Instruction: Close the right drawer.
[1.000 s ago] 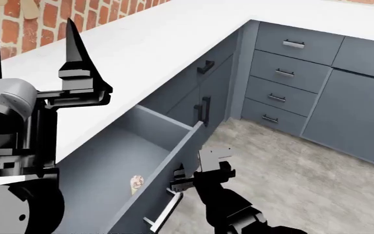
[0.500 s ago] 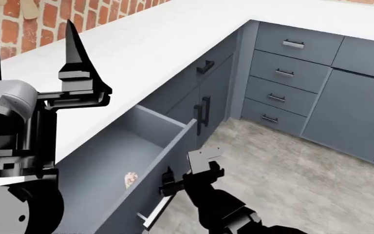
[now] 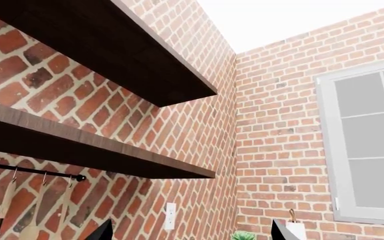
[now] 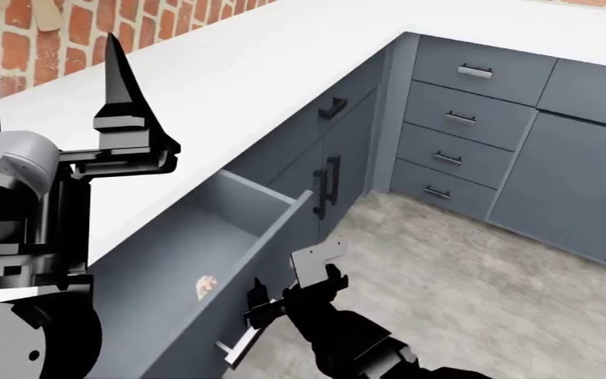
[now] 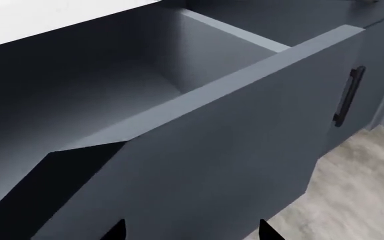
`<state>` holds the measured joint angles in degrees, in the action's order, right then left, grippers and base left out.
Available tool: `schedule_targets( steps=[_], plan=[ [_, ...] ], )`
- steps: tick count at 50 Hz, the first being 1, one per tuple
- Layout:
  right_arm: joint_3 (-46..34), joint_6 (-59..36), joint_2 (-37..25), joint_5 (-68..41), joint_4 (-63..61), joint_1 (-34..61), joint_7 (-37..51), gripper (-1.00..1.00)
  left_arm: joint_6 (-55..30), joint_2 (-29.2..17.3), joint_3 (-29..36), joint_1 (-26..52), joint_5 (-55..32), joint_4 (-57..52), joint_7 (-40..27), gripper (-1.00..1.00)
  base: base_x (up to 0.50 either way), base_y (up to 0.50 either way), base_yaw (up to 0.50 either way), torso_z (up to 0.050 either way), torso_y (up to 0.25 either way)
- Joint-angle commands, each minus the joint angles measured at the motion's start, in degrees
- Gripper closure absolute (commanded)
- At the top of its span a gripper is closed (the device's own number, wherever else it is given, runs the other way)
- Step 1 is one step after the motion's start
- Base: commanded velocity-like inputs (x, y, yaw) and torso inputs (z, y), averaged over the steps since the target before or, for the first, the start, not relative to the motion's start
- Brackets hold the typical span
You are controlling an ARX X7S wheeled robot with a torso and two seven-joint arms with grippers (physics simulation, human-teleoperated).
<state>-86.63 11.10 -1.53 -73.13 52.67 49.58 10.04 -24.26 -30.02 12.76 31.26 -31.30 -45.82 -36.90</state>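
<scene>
Pressing the right drawer [image 4: 271,260] front, right gripper [image 4: 282,304] jaws spread.

Above the white surface [image 4: 271,71], the left tool [image 4: 45,63] has tall, tapering matte-black fingers on a blocky black mount and a rounded light-grey housing with vent slits and a screw-dotted black disc, while the right tool [image 4: 287,296] is black with a pale-grey angular plate.
</scene>
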Motion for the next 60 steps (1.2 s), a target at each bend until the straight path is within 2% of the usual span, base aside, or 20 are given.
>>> schedule_targets(
  steps=[1, 45, 60],
  plan=[
    [-2.22, -1.09, 1.52, 2.02, -3.49, -0.34, -3.96, -1.0, -0.14, -0.23, 0.02, 0.17, -0.14, -0.05, -0.13, -1.0, 0.0, 0.0, 0.0, 0.0, 0.0],
    [-2.17, -2.1, 1.52, 2.72, -4.87, 1.57, -5.09, -1.0, 0.72, -0.51, 0.46, -0.4, 0.15, 0.21, -0.4, -1.0, 0.0, 0.0, 0.0, 0.0, 0.0],
    [-1.69, -1.76, 0.64, 3.81, -0.19, 3.39, -2.52, -1.0, -0.09, -0.53, 0.72, 0.53, -0.24, -0.23, -0.88, -1.0, 0.0, 0.0, 0.0, 0.0, 0.0]
  ],
)
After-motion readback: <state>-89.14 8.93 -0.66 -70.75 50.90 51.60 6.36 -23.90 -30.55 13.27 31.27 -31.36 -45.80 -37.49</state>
